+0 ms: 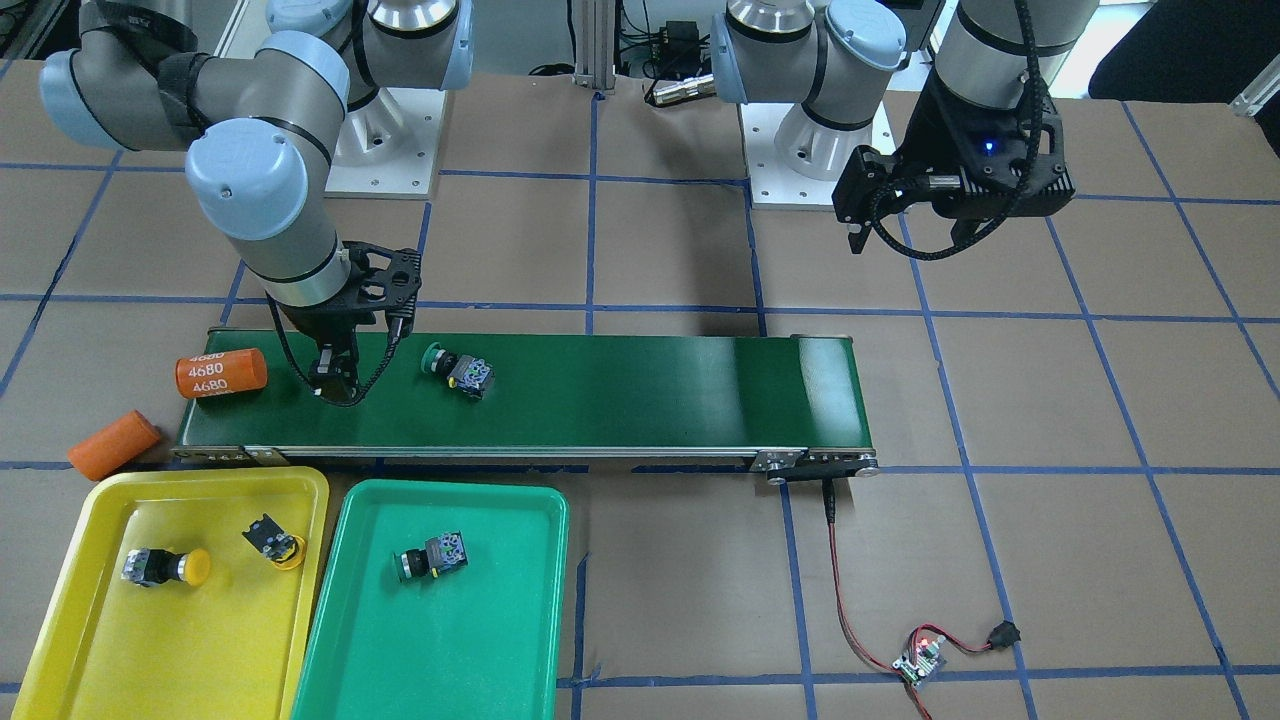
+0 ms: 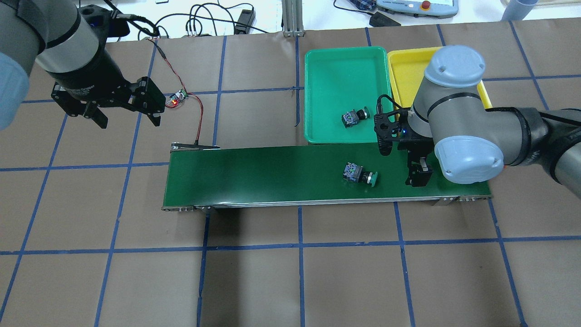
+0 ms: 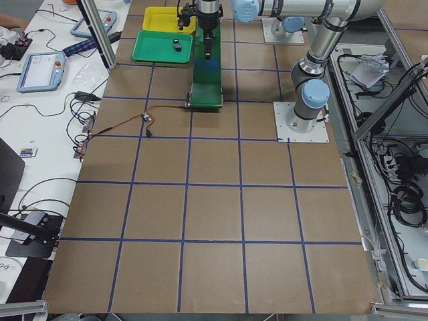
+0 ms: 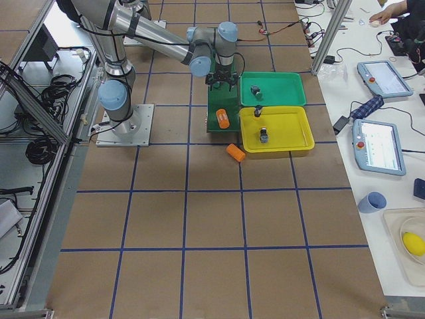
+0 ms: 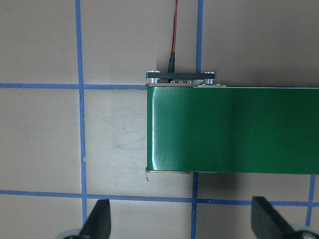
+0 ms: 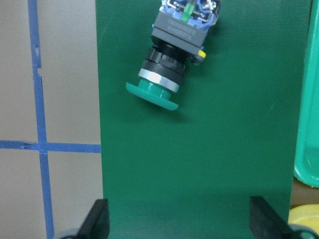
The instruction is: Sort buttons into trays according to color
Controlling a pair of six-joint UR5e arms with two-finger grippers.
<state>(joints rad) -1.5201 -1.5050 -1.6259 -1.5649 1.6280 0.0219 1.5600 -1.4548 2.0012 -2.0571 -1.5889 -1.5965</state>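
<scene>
A green button lies on its side on the conveyor belt. My right gripper hangs open over the belt a short way from the button's cap, with nothing between its fingers. In the right wrist view the button lies ahead of the spread fingertips. A second green button rests in the green tray. Two yellow buttons lie in the yellow tray. My left gripper hovers open and empty above the table, beyond the belt's other end.
An orange cylinder marked 4680 lies on the belt's end beside my right gripper. Another orange cylinder sits on the table next to the yellow tray. A small circuit board with a red wire runs to the belt's motor end.
</scene>
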